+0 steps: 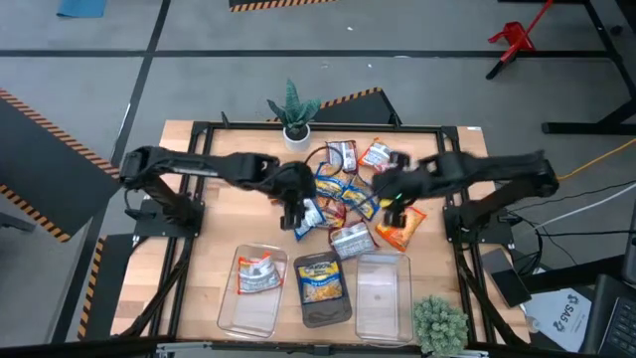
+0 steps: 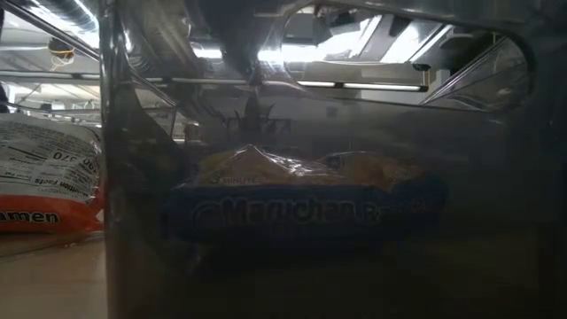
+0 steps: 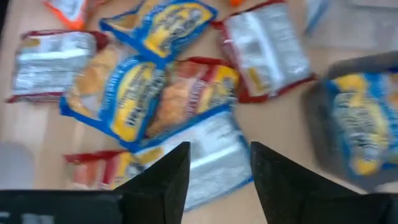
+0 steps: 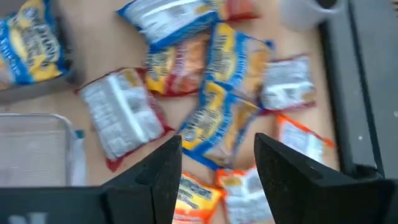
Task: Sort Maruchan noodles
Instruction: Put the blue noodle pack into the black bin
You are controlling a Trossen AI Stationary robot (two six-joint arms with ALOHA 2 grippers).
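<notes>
While both claws hover apart over the heap of Maruchan noodles (image 1: 348, 194) at counter centre, picking is under way: the left claw (image 3: 214, 171) straddles a blue packet (image 3: 205, 152), so it needs to drop and close. The right claw (image 4: 217, 165) is empty. Bins (image 1: 383, 293) sit at six o'clock.

Four cameras around one bench (image 1: 199, 268).
High view looks down at a slant; low view sits level, close against a bin (image 2: 310, 159); both wrist views look down close on the packet pile (image 3: 149, 93), shared with high view.
</notes>
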